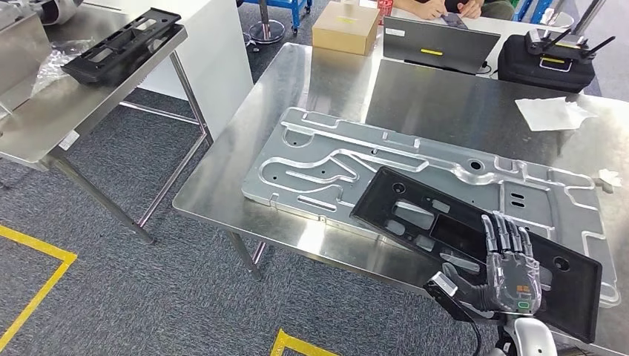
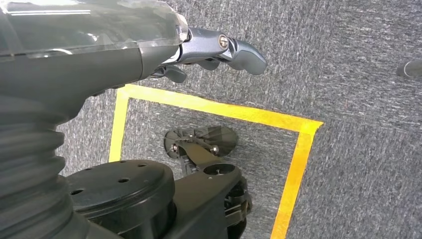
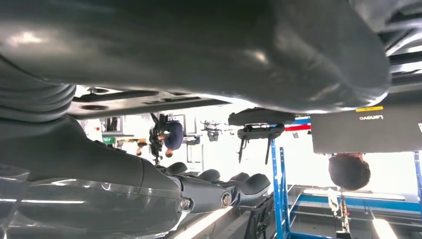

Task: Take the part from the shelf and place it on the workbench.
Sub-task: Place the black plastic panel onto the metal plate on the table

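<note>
- grey carpet floor (image 1: 148, 297) with yellow tape lines (image 1: 33, 285), and a shiny steel workbench (image 1: 334, 81) sitting in the middle
- a flat black plastic frame part (image 1: 415, 215) is lying tilted across a big machined aluminium plate (image 1: 326, 159) on the bench
- right hand (image 1: 508, 267) is over the part's near edge, fingers open and tilted up, thumb sticking out; can't tell if it's actually gripping
- left hand (image 2: 219, 50) is hanging over the carpet, fingers open, holding nothing
- another black part (image 1: 122, 44) is sitting on the side table (image 1: 44, 119)
</note>
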`<act>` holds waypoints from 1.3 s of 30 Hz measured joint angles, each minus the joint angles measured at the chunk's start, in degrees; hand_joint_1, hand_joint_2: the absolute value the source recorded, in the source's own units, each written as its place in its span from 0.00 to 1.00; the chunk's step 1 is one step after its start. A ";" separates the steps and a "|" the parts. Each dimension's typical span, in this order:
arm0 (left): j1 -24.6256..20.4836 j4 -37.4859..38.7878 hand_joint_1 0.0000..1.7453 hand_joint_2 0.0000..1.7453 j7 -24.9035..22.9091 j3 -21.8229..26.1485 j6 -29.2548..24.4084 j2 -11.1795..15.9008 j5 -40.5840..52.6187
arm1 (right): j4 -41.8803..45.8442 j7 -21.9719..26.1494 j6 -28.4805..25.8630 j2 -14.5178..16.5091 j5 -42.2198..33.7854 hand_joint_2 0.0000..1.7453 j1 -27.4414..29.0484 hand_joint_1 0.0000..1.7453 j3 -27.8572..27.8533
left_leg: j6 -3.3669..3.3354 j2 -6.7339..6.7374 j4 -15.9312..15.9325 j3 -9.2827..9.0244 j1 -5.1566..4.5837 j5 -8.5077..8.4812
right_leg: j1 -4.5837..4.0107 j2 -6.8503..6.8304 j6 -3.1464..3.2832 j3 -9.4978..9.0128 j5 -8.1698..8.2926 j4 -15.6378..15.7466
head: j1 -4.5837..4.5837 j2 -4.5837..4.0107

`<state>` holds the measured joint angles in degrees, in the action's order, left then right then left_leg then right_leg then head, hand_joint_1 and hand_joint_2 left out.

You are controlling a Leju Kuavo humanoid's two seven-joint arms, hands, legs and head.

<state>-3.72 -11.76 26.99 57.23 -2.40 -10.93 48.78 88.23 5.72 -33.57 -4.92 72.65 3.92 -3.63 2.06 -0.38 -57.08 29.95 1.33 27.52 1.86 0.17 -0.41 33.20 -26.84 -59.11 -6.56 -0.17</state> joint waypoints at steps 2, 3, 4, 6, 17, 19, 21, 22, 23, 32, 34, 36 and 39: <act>0.03 0.00 0.00 1.00 0.02 0.05 0.00 0.01 0.02 | 0.12 -0.29 -0.33 -0.17 -0.28 0.00 0.20 0.00 -0.03 | 0.00 0.00 -0.01 -0.01 0.00 0.00 | 0.00 0.01 0.00 0.00 0.00 0.00 | 0.00 0.00; 0.04 0.00 0.00 1.00 0.03 0.08 0.00 0.02 0.05 | 0.22 -0.45 -0.49 -0.27 -0.44 0.00 0.25 0.00 -0.12 | 0.00 0.00 -0.01 -0.01 0.00 0.00 | 0.00 0.02 0.00 0.00 0.00 0.00 | 0.00 0.00; 0.05 0.00 0.00 1.00 0.03 0.09 0.00 0.02 0.08 | 0.34 -0.59 -0.64 -0.39 -0.57 0.00 0.27 0.00 -0.29 | -0.01 0.00 -0.02 -0.01 0.00 0.01 | 0.00 0.02 0.00 0.00 0.00 0.00 | 0.00 -0.01; 0.07 0.00 0.00 1.00 0.03 0.13 -0.01 0.02 0.17 | 0.63 -0.89 -0.91 -0.60 -0.78 0.00 0.29 0.00 -0.93 | -0.02 0.00 -0.03 -0.02 0.00 0.01 | 0.00 0.02 0.00 -0.01 0.00 0.00 | 0.00 -0.01; 0.16 0.00 0.00 1.00 0.04 0.79 -0.16 0.17 -0.18 | 1.04 -0.67 -1.08 -1.20 -1.79 0.00 0.16 0.00 -3.82 | -0.07 0.01 -0.05 0.03 -0.01 0.05 | 0.00 0.02 -0.02 -0.06 0.00 0.00 | 0.00 -0.01; 0.16 0.00 0.00 1.00 0.06 0.99 -0.19 0.17 -0.22 | 1.03 -0.51 -1.09 -1.20 -1.79 0.00 0.12 0.00 -3.85 | -0.07 0.01 -0.05 0.03 -0.01 0.05 | 0.00 0.02 -0.03 -0.06 0.00 0.00 | 0.00 0.00; 0.16 0.00 0.00 0.75 0.08 1.14 -0.20 0.19 -0.24 | 1.02 -0.34 -1.09 -1.20 -1.86 0.00 0.06 0.00 -3.85 | -0.08 0.01 -0.05 0.03 -0.01 0.05 | 0.00 0.02 -0.03 -0.07 0.00 0.00 | 0.00 0.00; 0.16 0.00 0.00 0.50 0.09 1.16 -0.20 0.19 -0.24 | 1.00 -0.26 -1.09 -1.21 -1.97 0.00 0.03 0.00 -3.85 | -0.08 0.01 -0.05 0.03 -0.01 0.05 | 0.00 0.02 -0.03 -0.07 0.00 0.00 | 0.00 0.00; 0.16 0.00 0.00 0.25 0.13 1.17 -0.20 0.20 -0.24 | 0.97 -0.19 -1.10 -1.22 -2.15 0.00 0.01 0.00 -3.85 | -0.08 0.01 -0.05 0.03 -0.01 0.05 | 0.00 0.02 -0.03 -0.07 0.00 0.00 | 0.00 0.00; 0.16 0.00 0.00 0.00 0.81 1.43 0.37 0.20 -0.62 | 0.91 0.16 -1.79 -1.51 -2.97 0.00 0.54 0.00 -4.49 | -0.08 0.01 -0.06 0.01 -0.01 0.06 | 0.00 0.02 -0.06 -0.08 0.00 0.01 | 0.00 0.00; 0.16 0.00 0.00 0.00 1.01 1.44 0.51 0.20 -0.58 | 0.92 0.22 -1.85 -1.51 -2.97 0.00 0.67 0.00 -4.81 | -0.08 0.01 -0.06 0.01 -0.01 0.06 | 0.00 0.02 -0.08 -0.08 0.01 0.01 | 0.00 0.00; 0.15 0.00 0.00 0.00 1.06 1.46 0.74 0.22 -0.60 | 0.95 0.34 -1.84 -1.51 -2.97 0.00 0.77 0.00 -5.07 | -0.10 0.01 -0.23 0.04 -0.03 0.16 | 0.15 0.04 -0.20 -0.09 0.06 0.10 | 0.00 0.00; 0.15 0.00 0.00 0.00 1.05 1.50 1.39 0.38 -0.62 | 1.19 0.45 -1.92 -1.52 -2.99 0.00 0.93 0.00 -5.37 | -0.70 0.00 -0.46 0.06 -0.35 0.20 | 0.66 0.08 -0.91 -0.23 0.50 0.64 | -0.01 0.00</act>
<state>-3.58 -11.76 28.05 58.73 -1.02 -10.55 48.16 89.43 6.16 -35.50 -6.45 69.66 4.84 -9.00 1.36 -0.38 -57.54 30.01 0.98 27.72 2.52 0.25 -1.31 32.97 -26.35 -58.46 -6.57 -0.18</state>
